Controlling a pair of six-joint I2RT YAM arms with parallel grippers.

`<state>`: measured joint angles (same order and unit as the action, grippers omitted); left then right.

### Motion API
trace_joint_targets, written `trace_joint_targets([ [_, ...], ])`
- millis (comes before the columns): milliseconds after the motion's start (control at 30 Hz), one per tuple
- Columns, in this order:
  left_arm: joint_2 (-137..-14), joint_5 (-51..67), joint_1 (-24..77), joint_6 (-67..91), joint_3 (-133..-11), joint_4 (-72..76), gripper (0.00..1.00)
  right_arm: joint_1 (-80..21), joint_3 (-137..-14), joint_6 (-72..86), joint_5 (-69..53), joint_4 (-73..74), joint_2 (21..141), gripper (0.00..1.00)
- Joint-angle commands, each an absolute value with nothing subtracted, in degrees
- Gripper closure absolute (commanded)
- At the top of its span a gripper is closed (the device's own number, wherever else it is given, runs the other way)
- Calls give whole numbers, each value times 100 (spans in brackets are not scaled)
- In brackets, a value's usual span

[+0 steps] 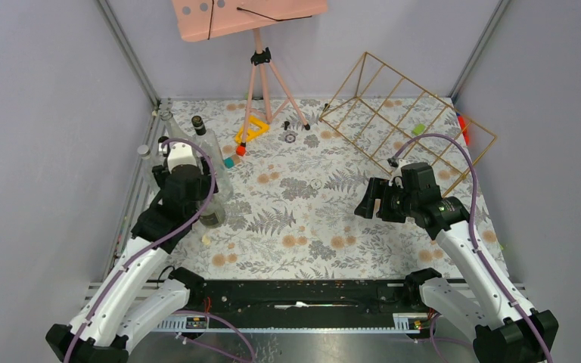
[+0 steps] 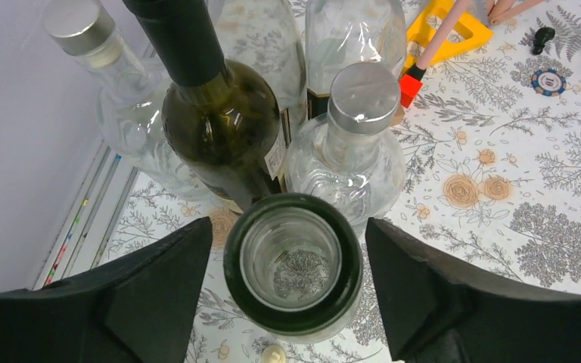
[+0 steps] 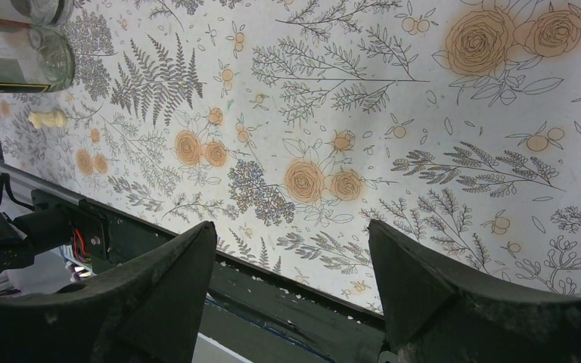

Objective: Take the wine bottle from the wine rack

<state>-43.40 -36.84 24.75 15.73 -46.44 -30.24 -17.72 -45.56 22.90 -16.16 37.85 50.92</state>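
Observation:
The gold wire wine rack [image 1: 405, 121] stands slanted at the back right, and I see no bottle in its cells. My left gripper [image 2: 289, 265] is open at the left side of the table [image 1: 189, 198]. Its jaws stand either side of the open mouth of an upright clear bottle with a dark green rim [image 2: 234, 265], with a gap on each side. That bottle stands on the table in a cluster with a dark wine bottle [image 2: 227, 121] and clear capped bottles [image 2: 363, 98]. My right gripper [image 1: 365, 206] is open and empty above the floral cloth [image 3: 291, 283].
A pink tripod stand [image 1: 261, 60] is at the back centre, with a yellow frame [image 1: 251, 128] and a poker chip [image 1: 290, 137] by its feet. A small cream piece [image 3: 48, 119] lies near the bottles. Green [image 1: 418, 129] and red [image 1: 463, 125] bits sit by the rack.

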Motion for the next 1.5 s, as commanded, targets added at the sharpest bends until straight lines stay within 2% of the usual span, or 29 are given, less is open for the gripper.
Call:
trace_joint_targets([
  [0, -4273, -3819, 2443, 1631, -5168, -3226, 14, -1763, -4629, 2188, -1741, 3717, 5074, 20],
  [133, -4236, -3652, 2443, 1591, -5727, -3623, 8, -1758, -4767, 2188, -1819, 3854, 5229, 20],
  [367, -4122, -2338, 2665, 1826, -6196, -4036, 7, -1764, -4923, 2324, -2385, 3871, 5569, 20],
  [667, -4287, -3633, 5392, 2500, -6026, -4113, 5, -1765, -5059, 2222, -2013, 3977, 5537, 20],
  [800, -4461, -4218, 6239, 2829, -5785, -4276, 5, -1758, -5071, 2110, -1784, 4065, 5356, 19],
  [1033, -3800, -5125, 6302, 3350, -5512, -4803, 3, -1758, -5344, 2293, -1828, 3858, 5700, 19],
  [1467, -3643, -5117, 6304, 3288, -5354, -4879, 2, -1758, -5406, 2197, -1824, 3762, 5903, 19],
])
